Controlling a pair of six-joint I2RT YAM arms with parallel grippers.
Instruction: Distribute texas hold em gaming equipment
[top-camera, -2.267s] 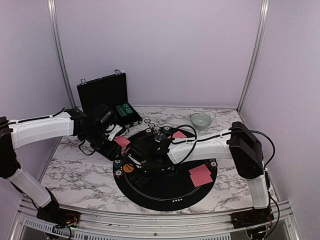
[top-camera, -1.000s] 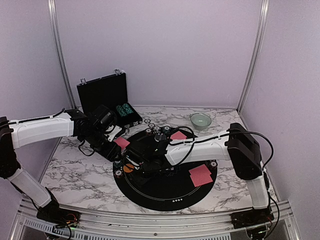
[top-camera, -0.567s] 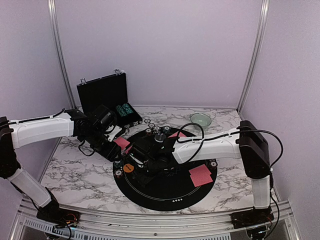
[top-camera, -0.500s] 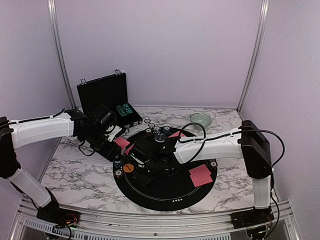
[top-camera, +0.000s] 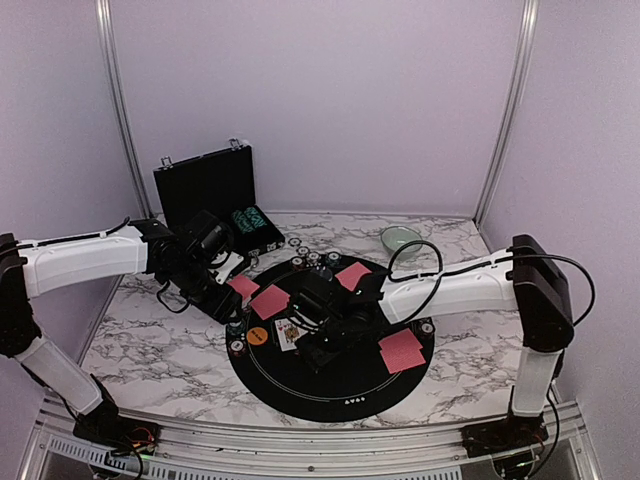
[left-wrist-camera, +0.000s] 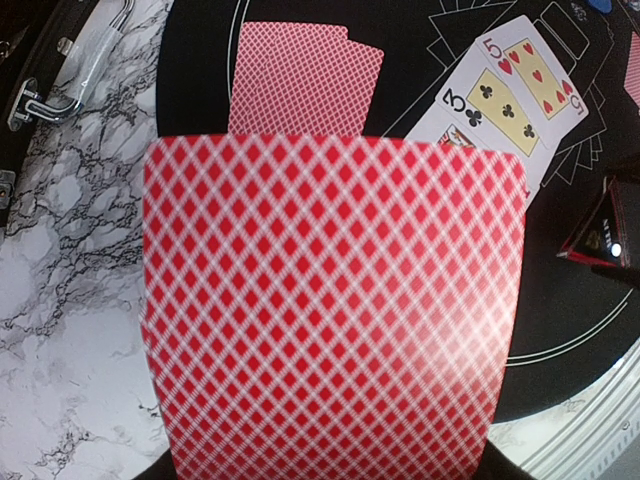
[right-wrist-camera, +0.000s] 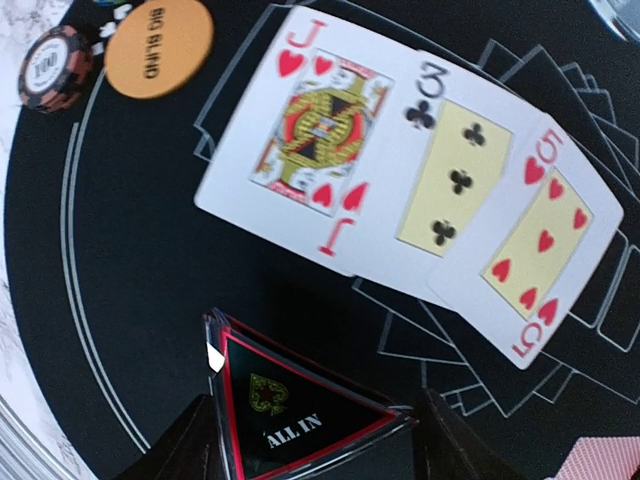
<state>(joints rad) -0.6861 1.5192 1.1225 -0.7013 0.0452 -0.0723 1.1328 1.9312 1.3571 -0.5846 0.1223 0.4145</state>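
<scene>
My left gripper (top-camera: 236, 290) is shut on a deck of red-backed cards (left-wrist-camera: 330, 310) that fills the left wrist view and hides its fingers. It hovers at the left rim of the black round mat (top-camera: 335, 395). My right gripper (right-wrist-camera: 310, 435) is shut on a black triangular "ALL IN" plaque (right-wrist-camera: 285, 405), held upright over the mat's middle (top-camera: 322, 345). Three face-up cards (right-wrist-camera: 400, 170), jack of hearts, 3 of clubs and 5 of hearts, lie fanned just beyond it. An orange "BIG BLIND" disc (right-wrist-camera: 158, 47) and a striped chip (right-wrist-camera: 58, 68) lie at the mat's left edge.
Red-backed cards lie on the mat at left (top-camera: 270, 300), back (top-camera: 353, 275) and right (top-camera: 402, 350). Small chips (top-camera: 315, 258) dot the mat's far rim. An open black case (top-camera: 210, 195) stands at the back left, a pale green bowl (top-camera: 400, 240) at the back right.
My right arm has shifted slightly to the right over the mat, uncovering part of the face-up cards and a left red-backed card. My left arm has stayed put.
</scene>
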